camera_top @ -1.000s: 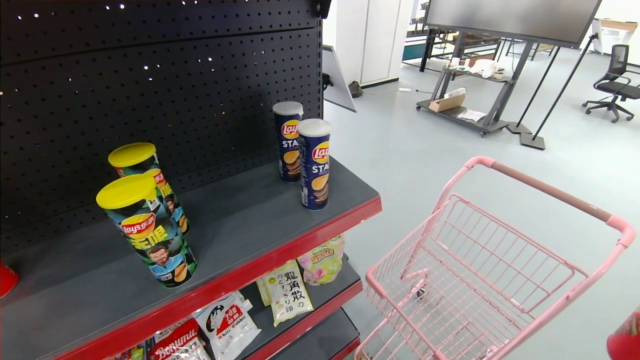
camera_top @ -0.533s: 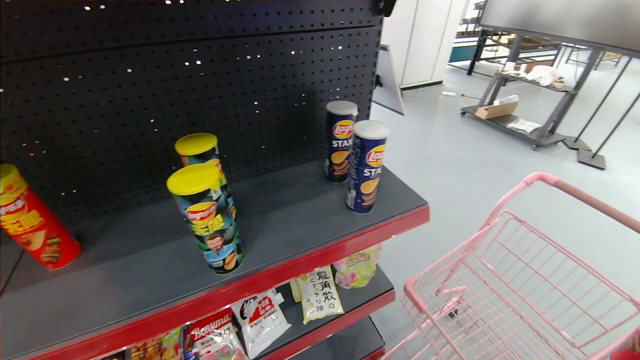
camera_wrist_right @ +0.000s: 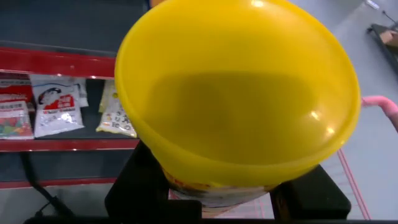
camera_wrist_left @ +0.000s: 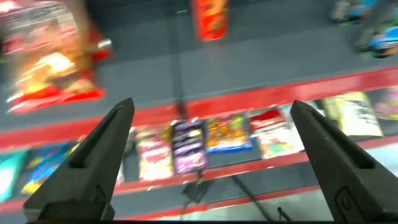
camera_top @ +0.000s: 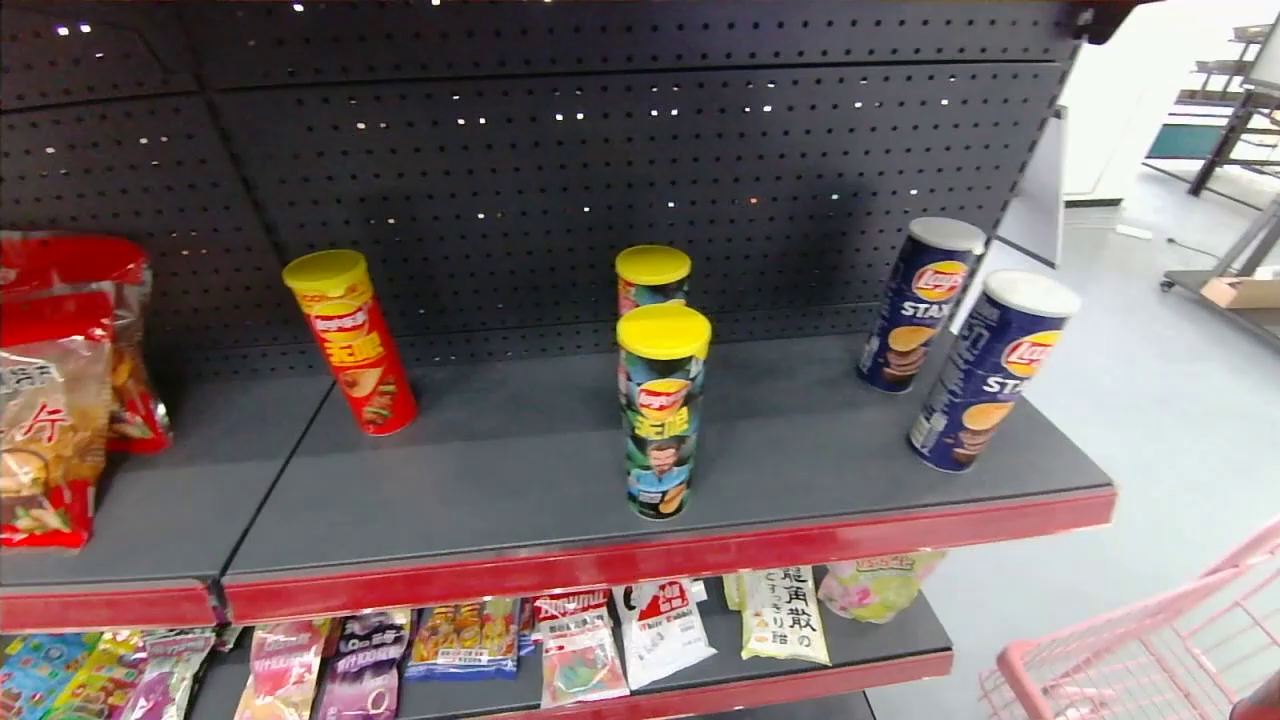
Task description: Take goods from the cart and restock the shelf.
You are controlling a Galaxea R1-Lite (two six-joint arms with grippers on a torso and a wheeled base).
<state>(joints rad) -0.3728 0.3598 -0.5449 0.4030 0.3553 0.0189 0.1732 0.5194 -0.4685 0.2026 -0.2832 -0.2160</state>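
Five cardboard chip tubes [camera_top: 663,420] on dark grey shelf [camera_top: 500,470]; sixth, yellow-lidded tube [camera_wrist_right: 236,106], clamped in R jaws, unplaced; L jaws wide, empty.

Upper shelf [camera_top: 500,470]: snack bags [camera_top: 60,390] at left end; red can [camera_top: 351,342] upright, left of middle. Two yellow-lidded cans [camera_top: 662,410] mid-shelf, one behind the other. Two blue cans [camera_top: 993,372] at right end. Lower shelf [camera_top: 880,655]: row of packets [camera_top: 600,640].

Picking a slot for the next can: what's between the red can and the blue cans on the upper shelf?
Head view: a green can with a second can right behind it; bare shelf either side.
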